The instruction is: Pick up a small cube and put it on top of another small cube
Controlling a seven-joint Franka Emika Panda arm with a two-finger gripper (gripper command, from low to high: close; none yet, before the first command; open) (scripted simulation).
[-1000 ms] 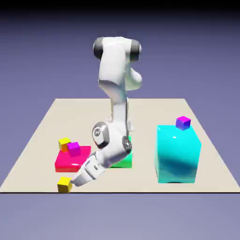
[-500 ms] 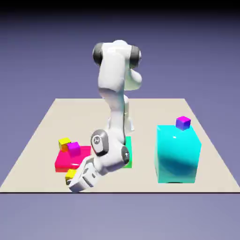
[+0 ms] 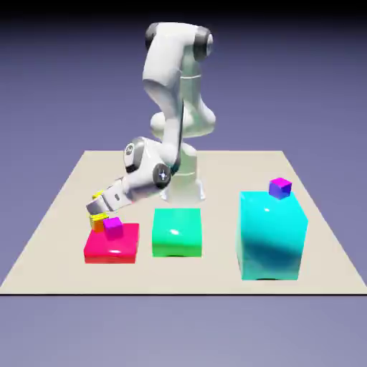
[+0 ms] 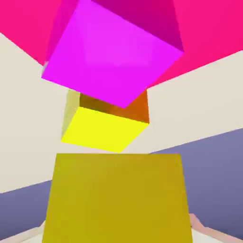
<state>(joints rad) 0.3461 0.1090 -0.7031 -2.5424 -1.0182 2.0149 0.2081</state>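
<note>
The all-yellow cube (image 4: 117,199) is gripped between the fingertips of the gripper (image 3: 96,208), above the yellow-and-orange cube (image 3: 99,223). Beside that one, a magenta cube (image 3: 113,229) is seen on the red block (image 3: 112,247). Round marks are borne by the arm's joints (image 3: 163,175), too small to be read.

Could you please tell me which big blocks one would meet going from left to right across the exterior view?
The red block, then the green block, then the large cyan block.
</note>
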